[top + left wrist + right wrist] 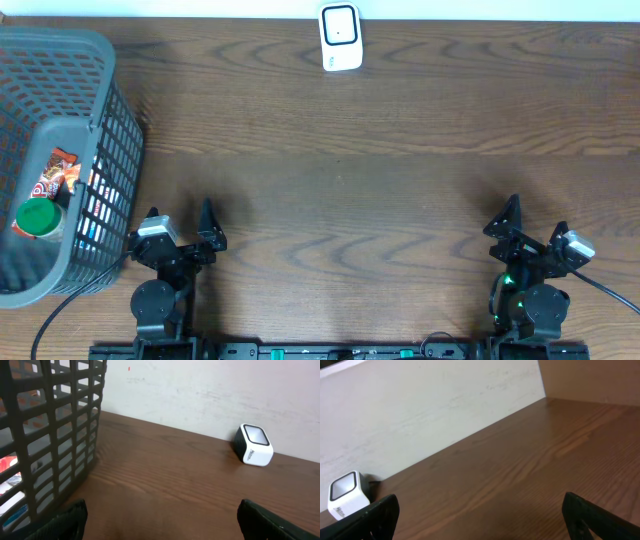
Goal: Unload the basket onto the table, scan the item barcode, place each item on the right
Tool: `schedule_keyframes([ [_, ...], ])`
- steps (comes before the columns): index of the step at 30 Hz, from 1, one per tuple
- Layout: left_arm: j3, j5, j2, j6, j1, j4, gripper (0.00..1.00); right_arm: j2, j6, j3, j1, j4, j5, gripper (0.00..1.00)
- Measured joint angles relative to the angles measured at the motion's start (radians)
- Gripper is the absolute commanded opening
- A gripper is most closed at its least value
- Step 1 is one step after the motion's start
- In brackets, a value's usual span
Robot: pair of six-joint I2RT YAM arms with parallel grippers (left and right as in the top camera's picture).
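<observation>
The basket (118, 170) is the 1 tall obstacle; its mesh wall stands just beside the left gripper (180, 214). Right of the basket, open table (350, 180) runs to the scanner (340, 38) at the far edge.

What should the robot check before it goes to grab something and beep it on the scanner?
1. Left gripper jaws wide open, holding nothing: ok.
2. Right gripper jaws wide open, holding nothing: ok.
3. Scanner standing at the far edge of the table, in sight of both wrist cameras: ok.
4. Things to pick from inside the basket: a green-capped bottle and an orange snack packet: ok.
5. A barcode showing on either one: cannot tell.
6. An item already out of the basket, ready to scan: not ok.
</observation>
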Motion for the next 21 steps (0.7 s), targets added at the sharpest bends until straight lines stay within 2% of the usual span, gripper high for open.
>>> schedule_keyframes([
  [4, 0.0, 0.0, 0.0, 0.0, 0.0, 0.0, 0.96, 0.0, -0.185, 0.0, 0.001, -0.013, -0.094, 0.99],
  [8, 0.0, 0.0, 0.0, 0.0, 0.0, 0.0, 0.96, 0.0, -0.272, 0.0, 0.001, -0.015, -0.14, 0.99],
  [21, 0.0, 0.0, 0.0, 0.0, 0.0, 0.0, 0.96, 0.0, -0.33, 0.0, 0.001, -0.018, -0.166, 0.99],
])
